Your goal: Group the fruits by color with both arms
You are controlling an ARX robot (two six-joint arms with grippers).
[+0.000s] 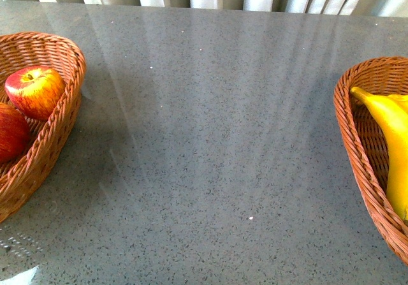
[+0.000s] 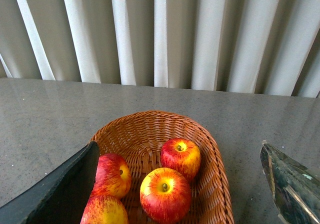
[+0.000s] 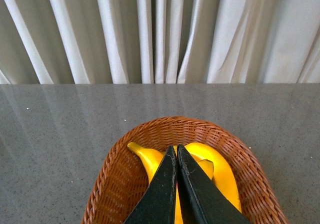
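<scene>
Grey speckled worktop (image 1: 210, 145), pale pleated curtain (image 2: 165, 33) along its far edge. Front view: neither arm visible; wicker basket at the left edge (image 1: 60, 116) holds two red-yellow apples, one fully seen (image 1: 35, 92) and one cut off by the frame (image 1: 11, 132). Wicker basket at the right edge (image 1: 357, 151) holds yellow bananas (image 1: 392, 138). The two baskets are well apart, bare worktop between them. Left wrist view: left gripper (image 2: 182, 176) above the apple basket, its fingers (image 2: 60, 194) spread wide, nothing between them. Four apples show in this view: back one (image 2: 180, 156), front centre one (image 2: 165, 194), and two partly behind the dark finger (image 2: 112, 174) and (image 2: 105, 211). Right wrist view: right gripper (image 3: 177, 151) over the banana basket (image 3: 107, 184), its fingers (image 3: 160, 194) pressed together, nothing pinched between them that I can see. Two bananas lie in that basket under the fingers, one curving out on either side, (image 3: 145, 159) and (image 3: 222, 174). Cannot tell whether the fingertips touch the fruit.
</scene>
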